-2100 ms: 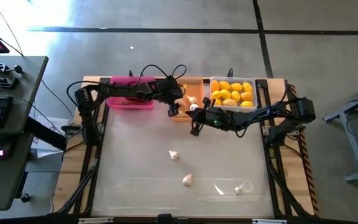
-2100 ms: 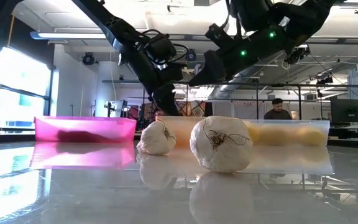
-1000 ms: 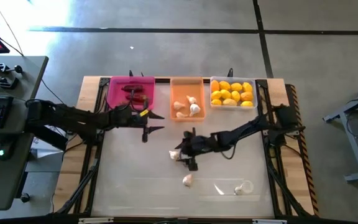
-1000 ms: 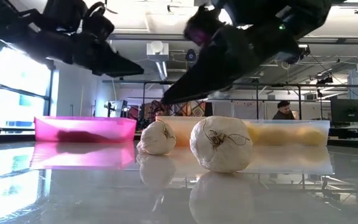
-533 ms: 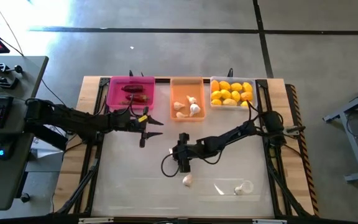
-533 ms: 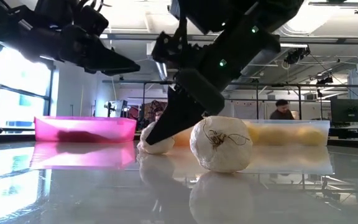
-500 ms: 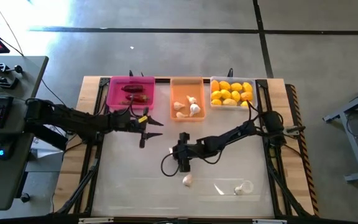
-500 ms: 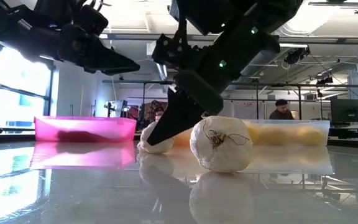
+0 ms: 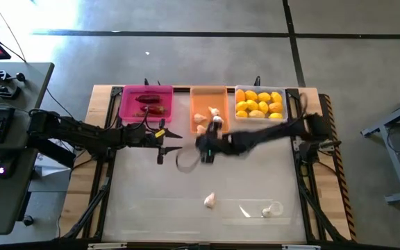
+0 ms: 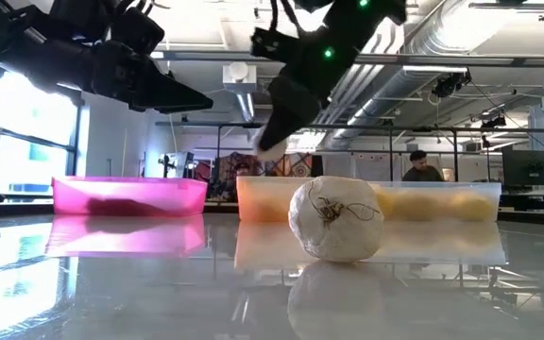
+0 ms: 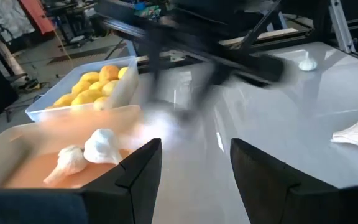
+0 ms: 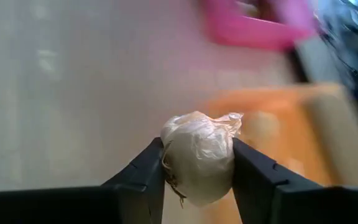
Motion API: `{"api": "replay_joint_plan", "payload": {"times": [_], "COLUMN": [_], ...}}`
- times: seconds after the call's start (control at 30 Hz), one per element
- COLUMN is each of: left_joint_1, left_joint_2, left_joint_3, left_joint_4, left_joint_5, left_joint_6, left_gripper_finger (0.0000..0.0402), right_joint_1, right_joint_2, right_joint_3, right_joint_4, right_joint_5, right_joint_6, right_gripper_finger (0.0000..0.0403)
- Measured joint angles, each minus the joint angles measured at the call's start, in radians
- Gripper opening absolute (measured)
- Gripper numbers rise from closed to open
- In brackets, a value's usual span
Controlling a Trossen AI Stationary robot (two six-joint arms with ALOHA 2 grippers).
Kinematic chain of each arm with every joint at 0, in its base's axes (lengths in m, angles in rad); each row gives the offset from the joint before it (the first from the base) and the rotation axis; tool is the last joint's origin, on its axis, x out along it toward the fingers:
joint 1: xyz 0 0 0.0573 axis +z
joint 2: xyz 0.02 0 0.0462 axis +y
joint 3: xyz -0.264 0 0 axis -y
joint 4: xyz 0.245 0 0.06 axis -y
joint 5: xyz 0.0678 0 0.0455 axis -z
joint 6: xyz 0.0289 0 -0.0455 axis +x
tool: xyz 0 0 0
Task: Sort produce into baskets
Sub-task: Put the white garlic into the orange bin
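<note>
Fingers [image 12: 253,180] of the right gripper [image 12: 197,171] are pinched on either side of a garlic bulb [image 12: 197,165], held clear of the bench [image 9: 144,208] just short of the orange basket [image 9: 198,97], which is presumably where it belongs, since that basket already holds other pale bulbs [image 11: 92,152]. The arm is blurred in the high view, so it looks to be in mid-carry. Sorting appears well along: the clear basket [image 9: 236,97] to the right is full of yellow fruits [image 9: 259,104], and the pink basket [image 9: 127,104] to the left holds dark red chili peppers [image 9: 150,103]. Two bulbs are left out on the bench, one near its middle [image 9: 210,201] and one nearer the front edge [image 9: 266,212] beside a clear plastic scrap [image 9: 275,207]. Off to the left, the left gripper [image 9: 167,142] hangs above the bench in front of the pink basket, fingers [image 11: 135,171] apart and holding nothing, likely kept back so the right arm has room.
</note>
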State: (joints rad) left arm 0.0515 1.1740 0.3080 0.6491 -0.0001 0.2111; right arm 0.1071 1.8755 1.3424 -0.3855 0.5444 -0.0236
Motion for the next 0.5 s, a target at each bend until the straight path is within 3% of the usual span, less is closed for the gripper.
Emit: {"api": "replay_joint_plan", "payload": {"times": [0.17, 0.33, 0.5], "left_joint_1": [0.001, 0.001, 0.001], "left_joint_2": [0.0, 0.0, 0.0], "left_joint_3": [0.0, 0.0, 0.0], "left_joint_4": [0.001, 0.008, 0.04], "left_joint_5": [-0.012, -0.016, -0.016], "left_joint_6": [0.0, 0.008, 0.008], "left_gripper_finger": [0.0176, 0.0176, 0.0176], "right_joint_1": [-0.232, -0.455, -0.577], "right_joint_2": [-0.061, -0.017, 0.045], "right_joint_3": [0.005, 0.005, 0.004], "right_joint_4": [-0.047, 0.018, 0.074], "right_joint_5": [-0.046, -0.249, -0.369], "right_joint_6": [-0.033, -0.126, -0.185], "right_gripper_finger": [0.0136, 0.0137, 0.0137]}}
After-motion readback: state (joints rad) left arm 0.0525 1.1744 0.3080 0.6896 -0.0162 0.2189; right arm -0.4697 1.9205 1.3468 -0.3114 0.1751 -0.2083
